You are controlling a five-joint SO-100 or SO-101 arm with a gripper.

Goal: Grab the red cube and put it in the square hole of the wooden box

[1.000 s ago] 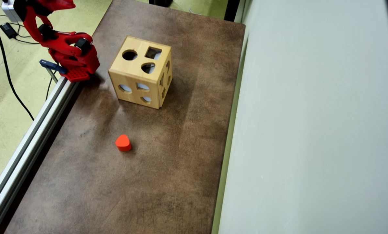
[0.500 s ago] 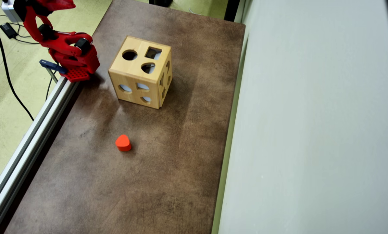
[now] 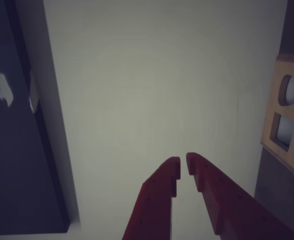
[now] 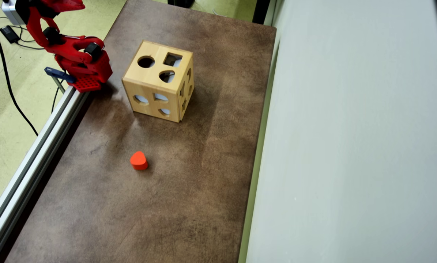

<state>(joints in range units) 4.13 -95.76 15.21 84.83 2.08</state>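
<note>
A small red block (image 4: 139, 160) with a rounded, heart-like outline lies on the brown table in the overhead view, in front of the wooden box (image 4: 159, 80). The box top has a round hole, a square hole (image 4: 172, 59) and a half-round hole. My red arm (image 4: 80, 61) is folded at the table's top left corner, far from the block. In the wrist view my gripper (image 3: 183, 164) points at a pale wall with its jaws almost touching and nothing between them. The box (image 3: 289, 115) shows at the right edge of that view. The red block is out of the wrist view.
A pale wall panel (image 4: 350, 128) runs along the table's right side. An aluminium rail (image 4: 31, 157) lines the left edge, with cables (image 4: 6, 73) on the floor beyond. The brown table (image 4: 149, 212) stretches in front of the block.
</note>
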